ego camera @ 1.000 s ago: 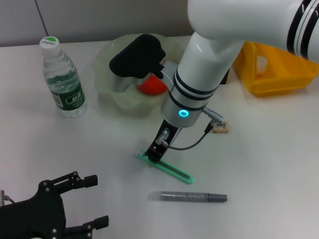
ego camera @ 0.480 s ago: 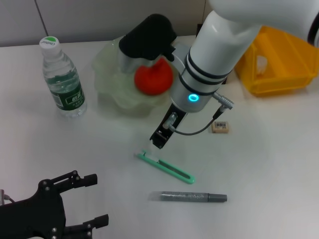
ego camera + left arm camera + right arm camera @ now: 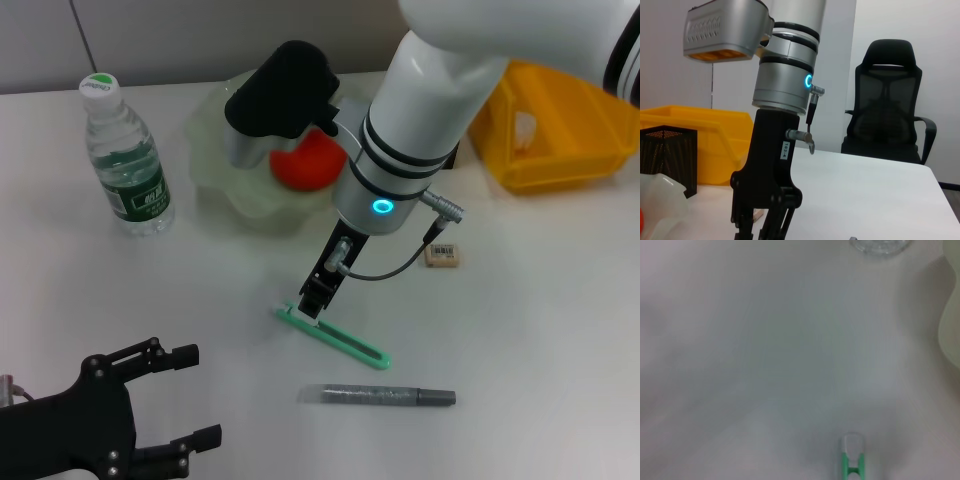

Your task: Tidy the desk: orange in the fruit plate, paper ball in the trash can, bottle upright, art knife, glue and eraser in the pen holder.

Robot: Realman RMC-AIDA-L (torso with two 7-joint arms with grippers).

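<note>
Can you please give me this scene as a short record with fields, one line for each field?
orange: in the fruit plate
bottle: upright, on the robot's left
art knife: flat on the desk
right pincer: at the white-tipped end of the art knife
glue: flat, nearer the robot than the art knife
eraser: on the desk
trash can: far right
left pincer: open, low near left, idle

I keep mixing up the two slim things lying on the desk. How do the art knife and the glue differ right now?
The art knife is mint green with a white tip; the glue is grey and speckled with a darker cap end. The art knife lies on a slant, the glue nearly level across the head view. The right end effector is at the art knife's white-tipped end; nothing is at the glue. Both lie flat on the desk, outside the pen holder.
</note>
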